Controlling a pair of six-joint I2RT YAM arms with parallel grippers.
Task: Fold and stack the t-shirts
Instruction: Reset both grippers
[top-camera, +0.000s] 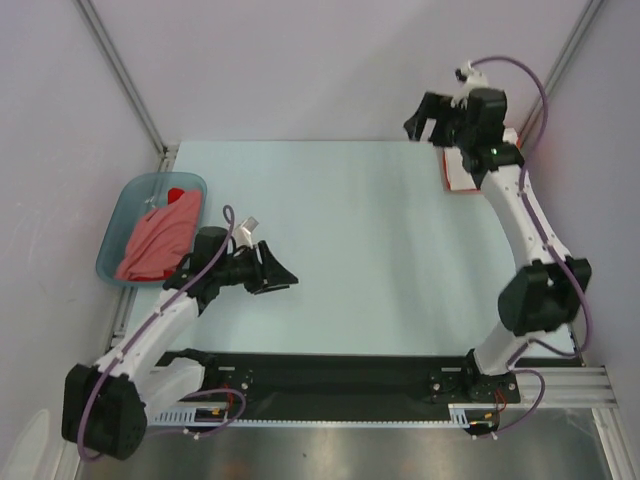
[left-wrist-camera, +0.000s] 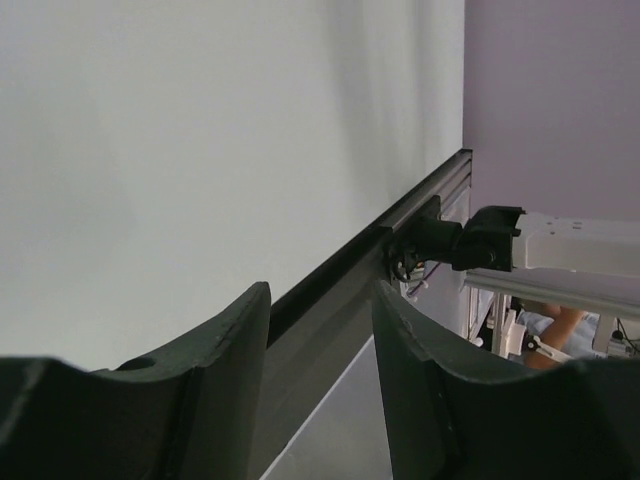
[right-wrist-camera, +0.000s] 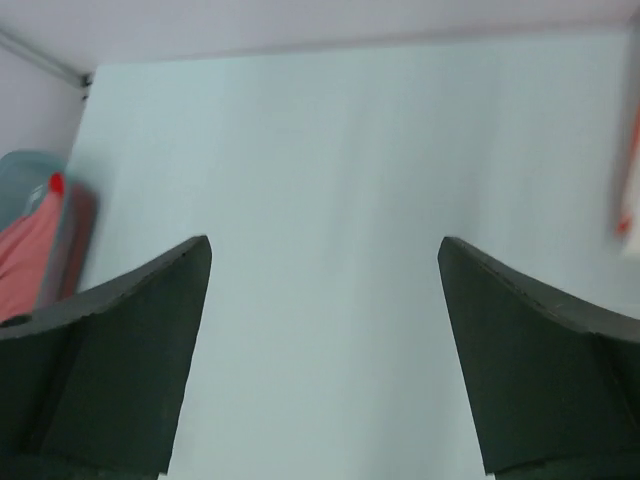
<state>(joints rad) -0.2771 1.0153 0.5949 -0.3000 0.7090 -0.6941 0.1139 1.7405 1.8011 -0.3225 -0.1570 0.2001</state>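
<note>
A salmon-pink t-shirt (top-camera: 160, 238) lies crumpled in the blue-grey basin (top-camera: 125, 215) at the left table edge, with a bit of red cloth (top-camera: 176, 193) behind it. A folded white t-shirt (top-camera: 453, 170) with an orange-red edge under it lies at the far right, partly hidden by my right arm. My right gripper (top-camera: 426, 128) hangs open just left of that stack, nothing between its fingers (right-wrist-camera: 150, 330). My left gripper (top-camera: 283, 272) hovers over the table right of the basin, jaws apart and empty (left-wrist-camera: 320, 300). The right wrist view shows the pink t-shirt (right-wrist-camera: 30, 262) far left.
The black and silver rail (top-camera: 340, 372) runs along the near edge with both arm bases on it. Purple walls enclose the back and sides. The right arm's base (left-wrist-camera: 470, 240) shows in the left wrist view. The stack's edge (right-wrist-camera: 630, 190) shows at the right of the right wrist view.
</note>
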